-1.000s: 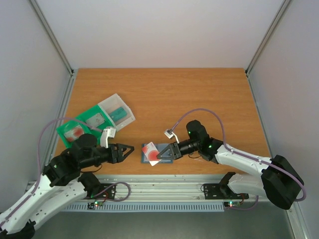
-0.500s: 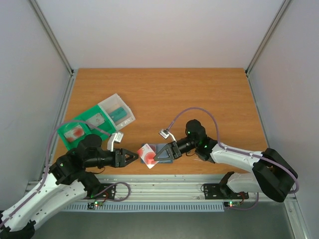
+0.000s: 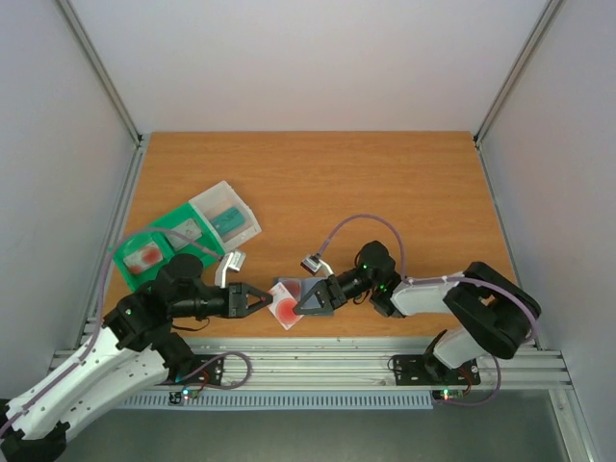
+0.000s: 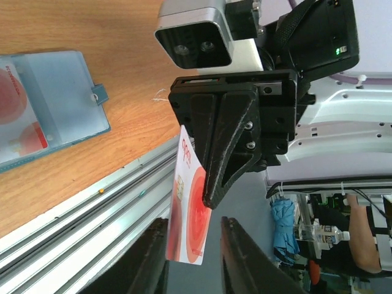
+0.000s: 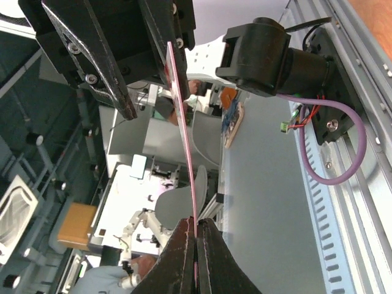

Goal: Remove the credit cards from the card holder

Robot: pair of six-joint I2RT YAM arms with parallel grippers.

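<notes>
One card [image 3: 287, 310] in right jaws, between left jaws.

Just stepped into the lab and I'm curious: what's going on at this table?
The right end effector pinches a white card with a red circle, lifted off the table. The left end effector has open fingers straddling the card's free end, not gripping it. The blue card holder lies open on the table, other cards inside.

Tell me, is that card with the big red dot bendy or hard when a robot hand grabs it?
Probably springy, not floppy: the card bows slightly yet stands out from the right hand pinching one edge. Likely light and slippery, being thin, smooth plastic.
</notes>
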